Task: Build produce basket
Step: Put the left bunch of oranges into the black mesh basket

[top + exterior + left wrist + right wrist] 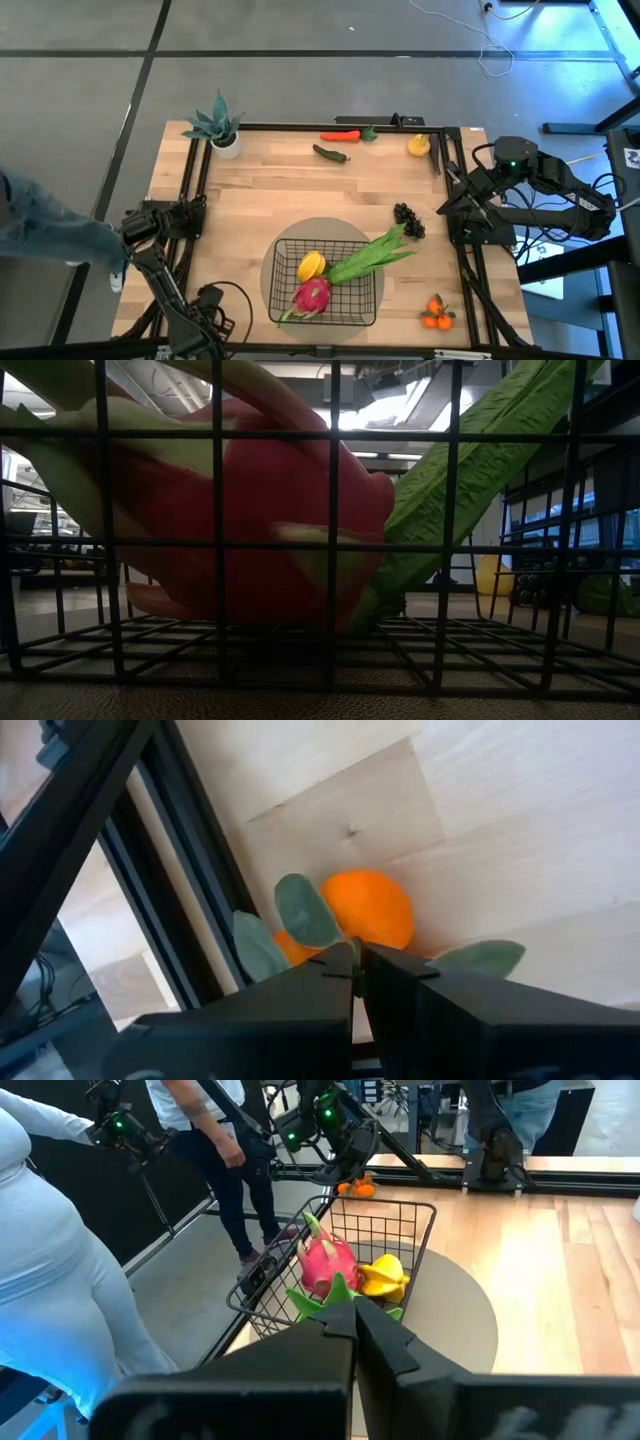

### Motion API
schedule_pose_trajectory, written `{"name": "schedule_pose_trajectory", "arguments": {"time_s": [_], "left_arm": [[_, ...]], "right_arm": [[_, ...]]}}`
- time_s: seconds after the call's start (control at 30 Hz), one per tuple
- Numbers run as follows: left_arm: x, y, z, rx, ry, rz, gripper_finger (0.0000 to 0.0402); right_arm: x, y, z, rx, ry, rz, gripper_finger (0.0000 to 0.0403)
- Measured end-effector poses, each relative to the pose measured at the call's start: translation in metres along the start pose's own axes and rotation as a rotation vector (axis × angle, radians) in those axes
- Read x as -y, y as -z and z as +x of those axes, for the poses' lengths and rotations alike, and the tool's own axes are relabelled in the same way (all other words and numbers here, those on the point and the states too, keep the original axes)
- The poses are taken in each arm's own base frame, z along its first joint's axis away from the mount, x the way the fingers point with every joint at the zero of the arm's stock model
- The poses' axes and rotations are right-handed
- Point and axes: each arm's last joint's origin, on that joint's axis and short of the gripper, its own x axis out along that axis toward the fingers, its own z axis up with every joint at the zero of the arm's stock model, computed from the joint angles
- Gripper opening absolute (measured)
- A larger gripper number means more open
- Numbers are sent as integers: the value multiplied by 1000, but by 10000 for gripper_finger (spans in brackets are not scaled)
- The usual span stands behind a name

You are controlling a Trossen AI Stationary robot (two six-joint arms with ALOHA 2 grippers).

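The black wire basket point(372, 300) stands on a grey round mat at the table's near middle. A pink dragon fruit point(312, 295), a yellow fruit point(311, 265) and the base of the green leafy stalks point(375, 255) lie in it. The stalks' leaf end lies over the basket's far right rim. Small oranges with leaves point(437, 313) lie by the near right rail. My left gripper point(357, 965) is shut just over the oranges point(370, 910); it also shows in the right wrist view point(350, 1150). My right gripper point(355, 1308) is shut and empty at the table's right side. My left gripper's shut fingertips stand right at the oranges' leaves point(310, 910), coming from above. I cannot tell whether they touch the leaves or the fruit.
Dark grapes point(408, 220) lie right of the basket. A carrot, a green pepper point(330, 153) and a yellow fruit point(418, 145) lie at the far edge. A potted spiky plant point(220, 125) stands far left. People point(60, 1260) stand beside the table.
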Motion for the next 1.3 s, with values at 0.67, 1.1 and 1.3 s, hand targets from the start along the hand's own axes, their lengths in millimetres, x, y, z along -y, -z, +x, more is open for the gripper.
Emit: {"name": "schedule_pose_trajectory", "arguments": {"time_s": [0.67, 1.1, 1.3], "left_arm": [[25, -51, -113, 162, 354, 117, 0], [38, -111, -169, 214, 513, 347, 0], [43, -143, -183, 325, 542, 395, 0]], "right_arm": [[-3, 0, 0, 11, -88, -44, 0], [-2, 0, 0, 10, -80, -56, 0], [-2, 0, 0, 10, -80, -56, 0]]}}
